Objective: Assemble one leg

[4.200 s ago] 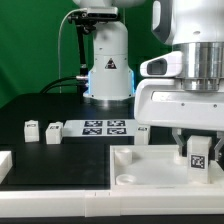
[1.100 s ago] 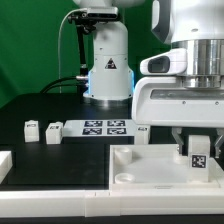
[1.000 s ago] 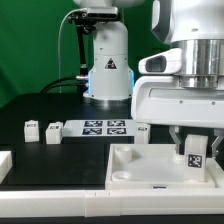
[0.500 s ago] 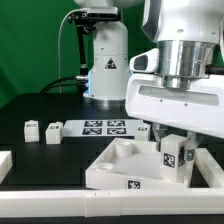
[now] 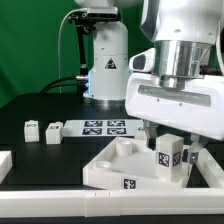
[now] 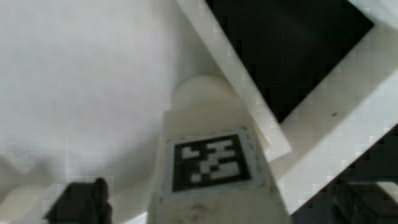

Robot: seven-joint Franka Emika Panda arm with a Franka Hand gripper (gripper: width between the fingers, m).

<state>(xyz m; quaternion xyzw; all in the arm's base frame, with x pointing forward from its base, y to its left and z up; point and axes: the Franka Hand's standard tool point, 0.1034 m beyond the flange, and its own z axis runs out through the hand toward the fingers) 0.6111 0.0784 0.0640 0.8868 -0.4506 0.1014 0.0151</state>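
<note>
Your arm's wrist hangs nearly straight down at about 2 o'clock in the exterior view, its broad white housing tilted slightly, with the gripper (image 5: 168,152) pointing down into the white panel (image 5: 112,162). The gripper is open around the leg (image 5: 168,158): you can see a dark finger at each side of the post, clear of it. The leg stands close to upright, its marker tag facing the camera, and its lower end sits inside the panel's raised rim near the panel's 3 o'clock side. You cannot tell from either view whether its foot touches the panel floor or a socket.

The panel itself lies skewed on the table, one corner pointing toward 7 o'clock, a small tag on its front edge.

From the wrist view you look straight down the leg (image 6: 214,150), its tag square to the lens, with a dark fingertip (image 6: 75,203) on each side of it and the panel's rim (image 6: 240,60) running diagonally behind.

At 9 o'clock, well apart from the arm, two more small legs (image 5: 41,130) stand on the black table (image 5: 40,165), just beside the marker board (image 5: 103,127).
</note>
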